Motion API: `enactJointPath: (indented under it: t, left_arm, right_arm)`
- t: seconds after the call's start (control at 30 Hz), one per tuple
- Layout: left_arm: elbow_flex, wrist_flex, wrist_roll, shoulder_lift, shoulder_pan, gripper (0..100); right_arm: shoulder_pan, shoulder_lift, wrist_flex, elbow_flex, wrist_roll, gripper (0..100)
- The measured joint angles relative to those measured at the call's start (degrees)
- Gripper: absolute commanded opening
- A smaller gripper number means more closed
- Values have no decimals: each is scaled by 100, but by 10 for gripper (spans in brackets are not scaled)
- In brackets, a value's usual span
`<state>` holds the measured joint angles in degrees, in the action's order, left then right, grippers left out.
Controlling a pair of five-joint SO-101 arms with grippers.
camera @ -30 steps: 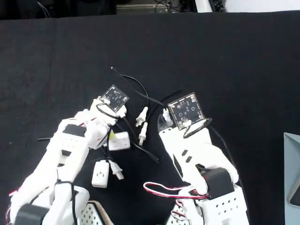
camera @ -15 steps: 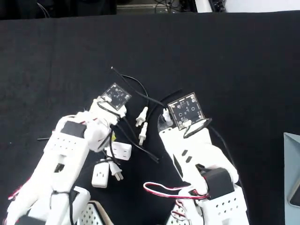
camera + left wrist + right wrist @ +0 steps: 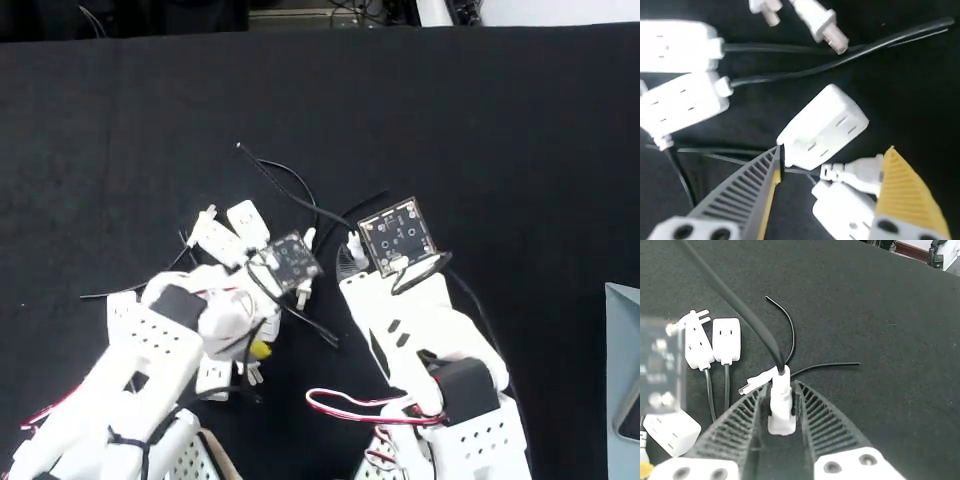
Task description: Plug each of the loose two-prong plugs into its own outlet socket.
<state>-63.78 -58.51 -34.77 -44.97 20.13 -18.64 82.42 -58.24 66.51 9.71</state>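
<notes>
My left gripper (image 3: pixel 834 150) is open, its grey and yellow fingers straddling a white outlet socket (image 3: pixel 822 127) on the black table. Closer to the wrist, a white plug (image 3: pixel 855 170) lies beside another socket (image 3: pixel 845 210). Two more sockets (image 3: pixel 682 102) lie to one side and two loose plugs (image 3: pixel 820 22) farther off. My right gripper (image 3: pixel 782 385) is shut on a white two-prong plug (image 3: pixel 780 405) with a black cord. In the high view this gripper (image 3: pixel 352 245) sits mid-table, right of the loose plugs (image 3: pixel 303 290).
Two corded sockets (image 3: pixel 232 228) lie side by side beyond the left arm (image 3: pixel 180 320). Thin black cords (image 3: pixel 285 180) loop across the middle of the table. A grey-blue object (image 3: pixel 625 370) sits at the right edge. The far half of the table is bare black cloth.
The left arm has swung its wrist to the right, toward the loose plugs, uncovering two sockets at its far left. The right arm has kept still with its plug.
</notes>
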Motion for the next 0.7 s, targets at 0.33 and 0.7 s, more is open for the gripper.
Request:
enactJointPath:
  t: [0.33, 0.7]
  left_arm:
    - [-791, 1292, -26, -26, 167, 309]
    - [-756, 1468, 44, -53, -62, 333]
  right_arm:
    - [-9, 0, 0, 88, 0, 11]
    - [-9, 0, 0, 88, 0, 11]
